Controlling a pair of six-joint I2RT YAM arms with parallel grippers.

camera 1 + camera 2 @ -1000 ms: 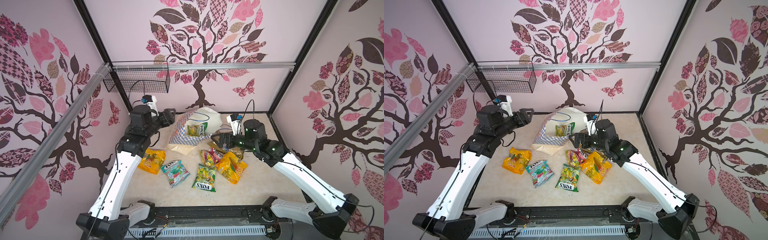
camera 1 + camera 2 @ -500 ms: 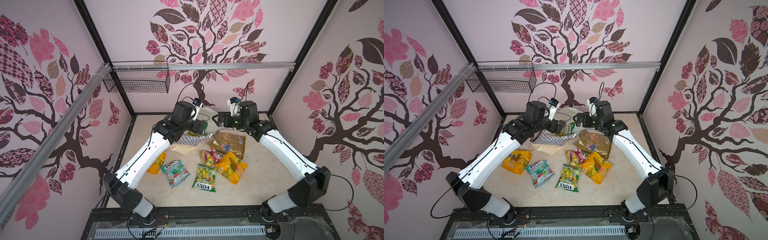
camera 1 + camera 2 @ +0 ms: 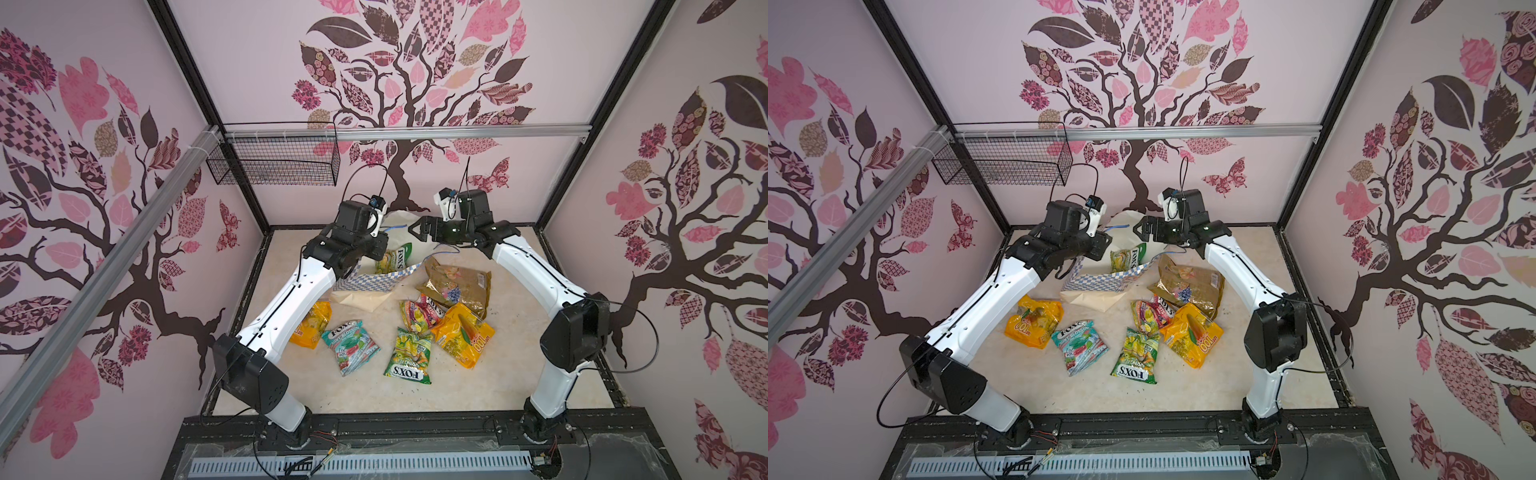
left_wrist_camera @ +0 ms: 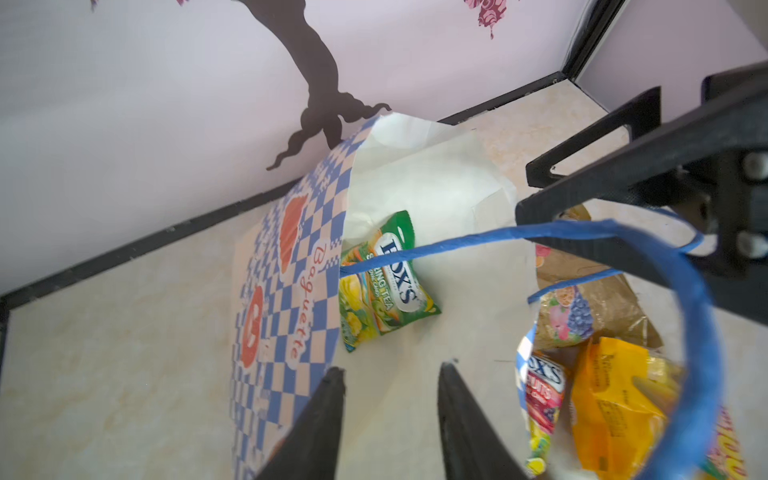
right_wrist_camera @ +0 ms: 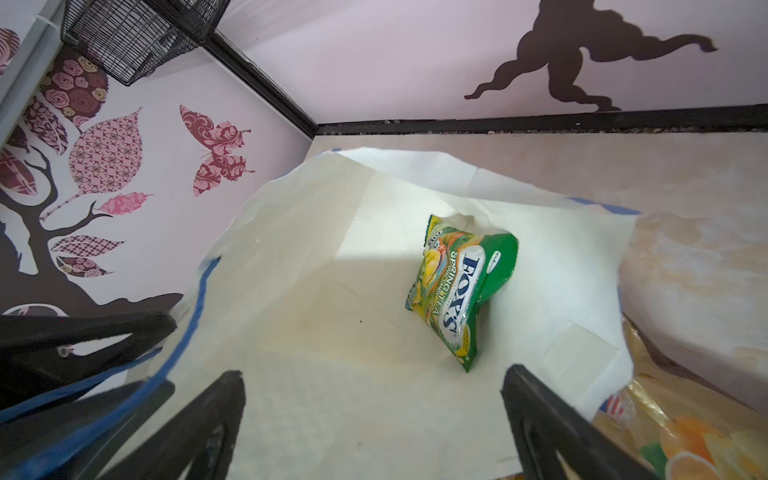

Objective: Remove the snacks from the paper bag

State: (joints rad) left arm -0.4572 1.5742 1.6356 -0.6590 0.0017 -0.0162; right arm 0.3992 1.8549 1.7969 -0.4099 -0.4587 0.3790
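Cream worktop (image 3: 519, 374) is carrying the paper bag (image 3: 370, 282) near its far edge, tilted open, with one green packet (image 5: 461, 286) lying inside and six other snacks (image 3: 409, 353) lying toward the middle. You are holding your right claw (image 5: 374, 376) wide at the mouth, your left claw (image 4: 390, 415) narrowly parted beside its checked wall.

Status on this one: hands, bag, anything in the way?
Left hand part-open at paper bag rim; right hand open at its mouth. One green FOX'S packet inside. Blue cord handle crosses the opening.
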